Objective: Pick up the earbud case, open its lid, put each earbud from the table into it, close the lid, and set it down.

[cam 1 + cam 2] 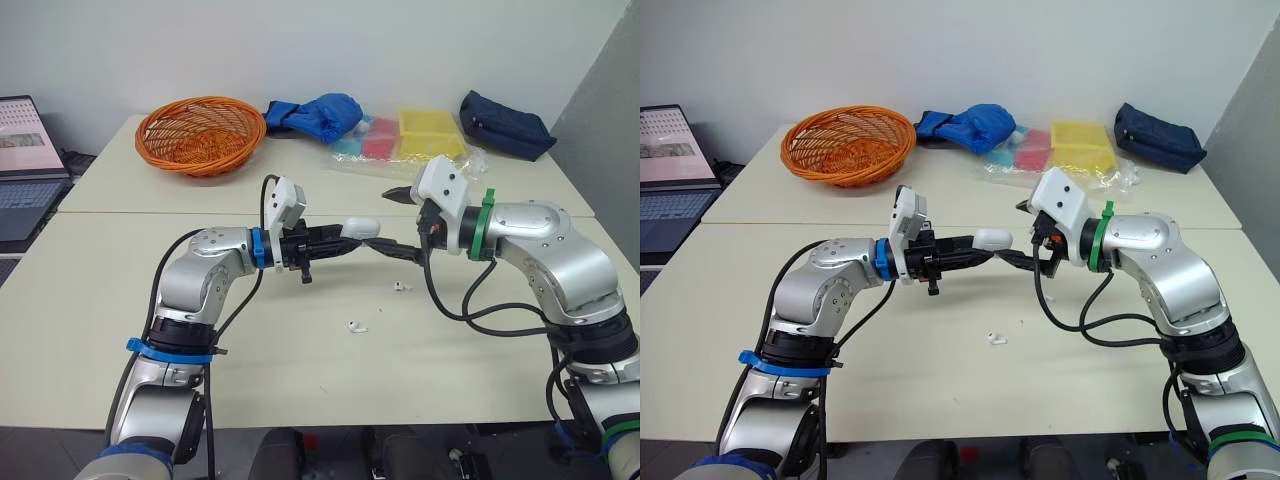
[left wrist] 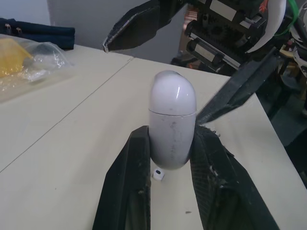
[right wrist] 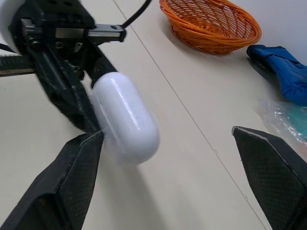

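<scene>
White earbud case [image 2: 172, 110] clamped in the left gripper [image 2: 170, 139], lid shut, held above the table [image 1: 250, 330].
Two black fingers squeeze the case's lower half, and its rounded lid end points toward the right gripper [image 3: 167, 133], whose fingers are spread wide, one tip just beside the case, the other well apart. On the table below lie one earbud [image 1: 402, 286] nearer the right arm and another earbud [image 1: 357, 326] closer to the front edge. At the back are an orange wicker basket [image 1: 200, 133], a blue fabric bundle [image 1: 320, 113], a yellow pack [image 1: 432, 130] in clear plastic and a navy pouch [image 1: 505, 125].
</scene>
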